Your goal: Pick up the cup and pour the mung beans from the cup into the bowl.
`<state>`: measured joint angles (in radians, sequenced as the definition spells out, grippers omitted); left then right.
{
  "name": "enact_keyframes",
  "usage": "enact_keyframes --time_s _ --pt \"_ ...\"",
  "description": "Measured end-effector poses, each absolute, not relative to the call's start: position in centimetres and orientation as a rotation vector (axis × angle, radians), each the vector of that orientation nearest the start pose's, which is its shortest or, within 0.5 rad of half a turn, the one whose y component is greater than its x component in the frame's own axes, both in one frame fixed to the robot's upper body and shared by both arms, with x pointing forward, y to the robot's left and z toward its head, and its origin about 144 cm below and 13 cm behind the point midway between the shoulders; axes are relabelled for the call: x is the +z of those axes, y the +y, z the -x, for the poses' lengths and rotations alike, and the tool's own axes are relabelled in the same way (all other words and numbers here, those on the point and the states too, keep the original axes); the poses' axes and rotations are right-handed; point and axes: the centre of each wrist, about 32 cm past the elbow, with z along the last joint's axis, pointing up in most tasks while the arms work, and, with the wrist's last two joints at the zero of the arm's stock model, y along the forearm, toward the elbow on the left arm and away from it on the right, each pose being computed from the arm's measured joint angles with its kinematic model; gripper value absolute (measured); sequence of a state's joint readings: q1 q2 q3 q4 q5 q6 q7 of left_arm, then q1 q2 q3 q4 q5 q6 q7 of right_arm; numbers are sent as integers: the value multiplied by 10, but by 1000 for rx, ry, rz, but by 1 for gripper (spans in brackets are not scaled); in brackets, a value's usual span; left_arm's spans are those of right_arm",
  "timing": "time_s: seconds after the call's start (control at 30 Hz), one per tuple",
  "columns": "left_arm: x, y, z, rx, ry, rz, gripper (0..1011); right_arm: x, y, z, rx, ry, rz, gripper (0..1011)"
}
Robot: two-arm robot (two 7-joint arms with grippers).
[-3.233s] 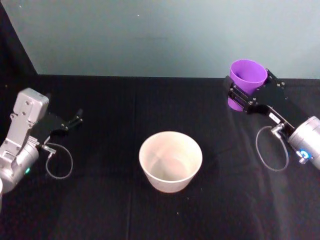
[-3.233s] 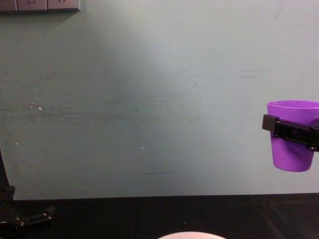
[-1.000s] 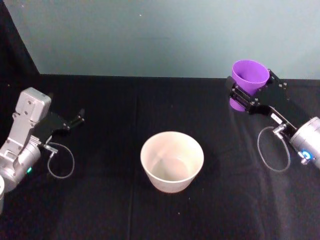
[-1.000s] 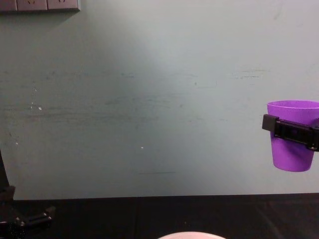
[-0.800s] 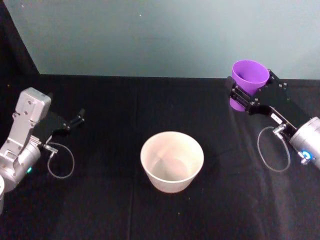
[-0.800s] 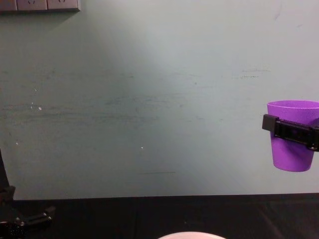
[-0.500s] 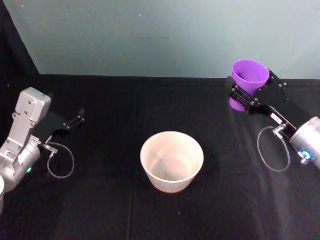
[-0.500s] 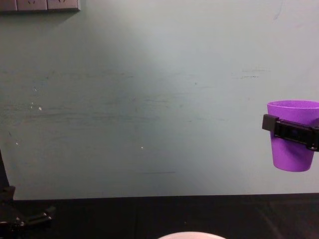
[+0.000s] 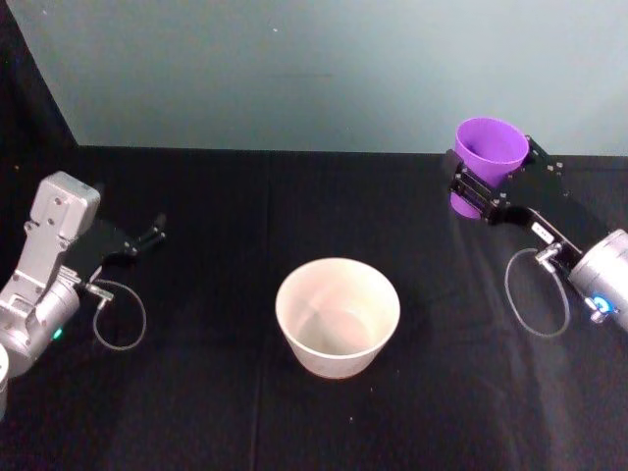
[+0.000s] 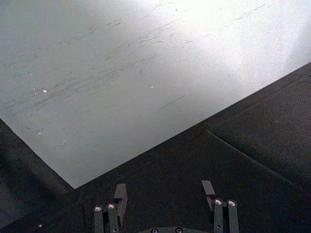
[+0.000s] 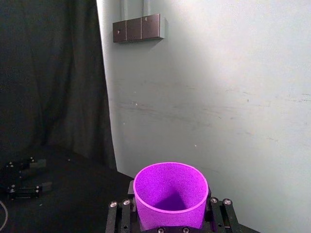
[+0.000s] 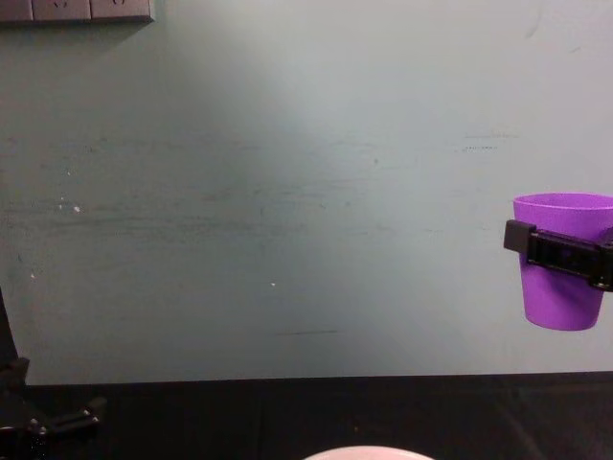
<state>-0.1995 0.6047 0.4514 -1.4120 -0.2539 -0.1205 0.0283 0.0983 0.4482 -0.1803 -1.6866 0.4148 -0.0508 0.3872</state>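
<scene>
The purple cup (image 9: 487, 143) is upright, lifted above the black table at the far right, with my right gripper (image 9: 491, 169) shut on its sides. In the right wrist view the cup (image 11: 170, 187) sits between the fingers (image 11: 217, 213); its inside shows purple with a dark shadow, and the mung beans are hidden. From the chest view the cup (image 12: 560, 292) hangs clear of the table. The pale bowl (image 9: 337, 265) stands at the table's middle, its inside bare; its rim (image 12: 369, 452) peeks in low. My left gripper (image 9: 147, 238) rests open at the left, nothing between its fingers (image 10: 120, 196).
Black cloth (image 9: 216, 392) covers the table, with a grey-green wall (image 9: 294, 69) behind it. A dark curtain (image 9: 29, 88) hangs at the far left. Cable loops (image 9: 120, 316) hang by each wrist.
</scene>
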Motion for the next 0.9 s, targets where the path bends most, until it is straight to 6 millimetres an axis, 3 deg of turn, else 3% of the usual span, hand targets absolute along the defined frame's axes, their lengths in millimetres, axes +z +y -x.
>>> enact_keyframes --time_s 0.9 --pt "1140 310 -489 1248 -285 -304 1000 1213 -288 -477 -969 -170 -79 741"
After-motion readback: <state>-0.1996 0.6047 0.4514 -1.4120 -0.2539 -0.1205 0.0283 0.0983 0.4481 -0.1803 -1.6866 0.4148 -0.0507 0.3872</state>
